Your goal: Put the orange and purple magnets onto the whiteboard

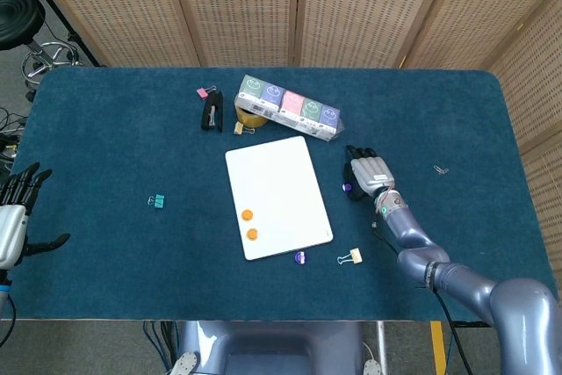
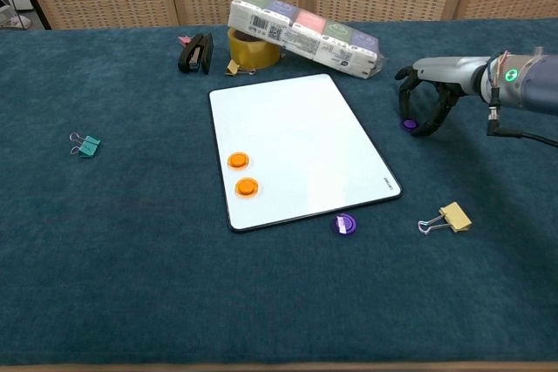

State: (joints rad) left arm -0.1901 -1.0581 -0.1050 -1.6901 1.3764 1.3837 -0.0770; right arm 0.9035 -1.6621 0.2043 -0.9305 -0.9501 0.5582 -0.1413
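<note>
Wicker screen (image 1: 290, 6) behind blue table (image 1: 105, 147)

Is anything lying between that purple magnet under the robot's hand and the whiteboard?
Nothing visible. The purple magnet sits under the right hand, and only bare blue tablecloth separates it from the whiteboard.
</note>
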